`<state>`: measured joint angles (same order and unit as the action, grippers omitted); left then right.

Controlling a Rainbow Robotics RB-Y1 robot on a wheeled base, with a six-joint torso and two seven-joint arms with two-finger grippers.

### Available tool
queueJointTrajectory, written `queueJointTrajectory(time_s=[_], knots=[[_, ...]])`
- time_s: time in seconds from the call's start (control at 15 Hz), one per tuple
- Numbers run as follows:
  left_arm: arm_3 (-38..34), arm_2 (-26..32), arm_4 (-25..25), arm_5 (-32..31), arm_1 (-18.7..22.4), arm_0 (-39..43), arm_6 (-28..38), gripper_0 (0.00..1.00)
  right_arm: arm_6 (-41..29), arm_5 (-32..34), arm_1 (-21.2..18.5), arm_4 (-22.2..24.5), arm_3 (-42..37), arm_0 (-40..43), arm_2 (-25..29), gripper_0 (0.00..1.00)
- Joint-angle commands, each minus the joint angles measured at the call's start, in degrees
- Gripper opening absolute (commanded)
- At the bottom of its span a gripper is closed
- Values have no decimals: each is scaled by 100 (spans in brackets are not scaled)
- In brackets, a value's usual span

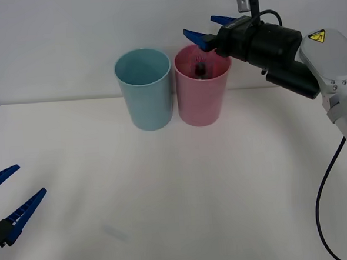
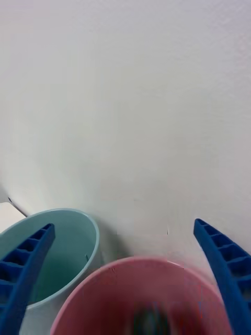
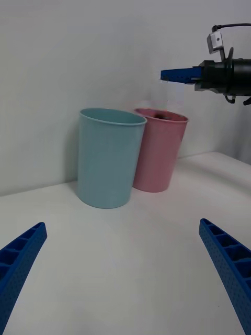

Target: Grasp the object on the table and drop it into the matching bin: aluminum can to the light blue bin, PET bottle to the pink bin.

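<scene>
Bottle [image 1: 200,69] inside pink bin [image 1: 201,99] — 2 bins, right pincer [image 1: 205,32] open above

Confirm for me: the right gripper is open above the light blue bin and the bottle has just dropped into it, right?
Not quite. The right gripper is open above the pink bin, not the light blue bin. The front view shows the bottle as a dark shape inside the pink one.
</scene>
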<state>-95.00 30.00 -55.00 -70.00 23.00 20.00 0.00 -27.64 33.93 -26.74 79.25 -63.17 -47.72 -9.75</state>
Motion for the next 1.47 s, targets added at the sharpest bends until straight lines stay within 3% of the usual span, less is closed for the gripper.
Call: queueJointTrajectory(time_s=[0.07, 0.87, 1.13, 1.47], knots=[[0, 0, 0, 0, 0, 0, 0, 100, 39, 43, -42, -217, -257, 202, 9, 100], [0, 0, 0, 0, 0, 0, 0, 100, 171, 17, -868, -1088, -3702, 3366, 633, 100], [0, 0, 0, 0, 0, 0, 0, 100, 461, 562, -904, -1246, -4274, 4315, 1230, 100], [0, 0, 0, 0, 0, 0, 0, 100, 1630, 1221, -904, -1588, -4441, 5247, 1881, 100]])
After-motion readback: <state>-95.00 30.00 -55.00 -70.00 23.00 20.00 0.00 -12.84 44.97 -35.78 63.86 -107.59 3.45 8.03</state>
